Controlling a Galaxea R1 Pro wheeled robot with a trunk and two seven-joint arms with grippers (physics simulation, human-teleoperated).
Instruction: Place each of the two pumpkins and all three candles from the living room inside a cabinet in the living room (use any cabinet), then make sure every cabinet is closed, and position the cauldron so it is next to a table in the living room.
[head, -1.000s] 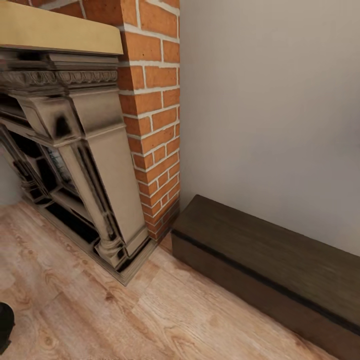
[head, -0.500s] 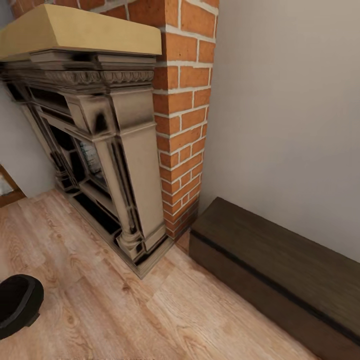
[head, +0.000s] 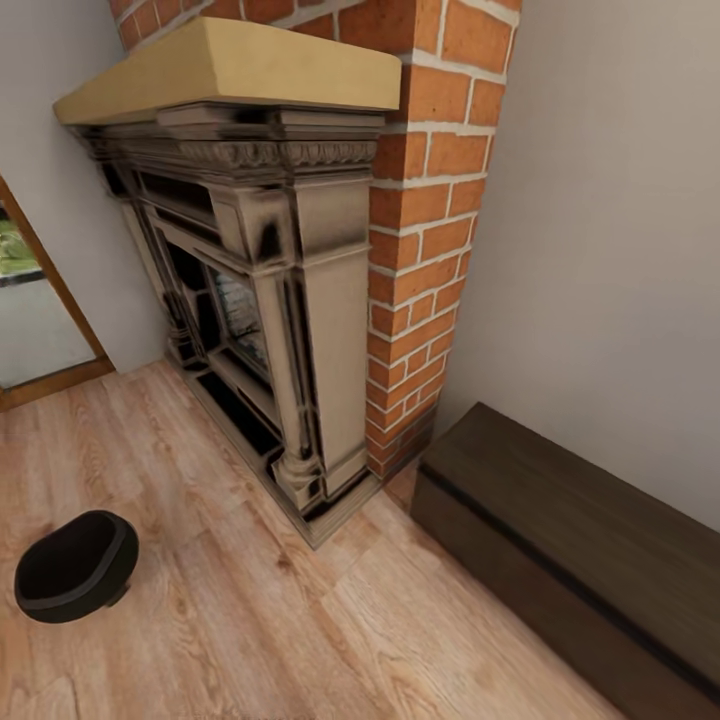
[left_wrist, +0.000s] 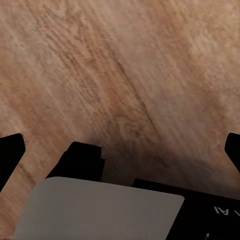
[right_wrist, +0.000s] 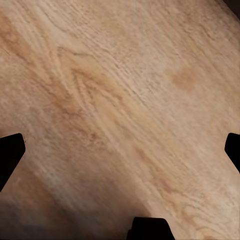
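Observation:
The black round cauldron (head: 75, 565) stands on the wood floor at the lower left of the head view, mouth up. The long low dark-brown cabinet (head: 570, 530) runs along the wall at the lower right, its fronts shut. In the left wrist view my left gripper (left_wrist: 122, 150) is open over bare floor, its black fingertips (left_wrist: 11, 150) far apart, nothing between them. My right gripper (right_wrist: 120, 150) is open too, above floorboards. Pumpkins, candles and the table are out of view.
A brick chimney with a dark carved fireplace (head: 260, 250) and a pale mantel fills the middle, between the cauldron and the cabinet. A glass door (head: 30, 300) with a wooden frame shows at the far left. Wood floor (head: 250, 620) lies in front.
The head camera has turned left, so the whole picture has shifted right. The cauldron has come fully into view at the lower left, and the glass door has appeared.

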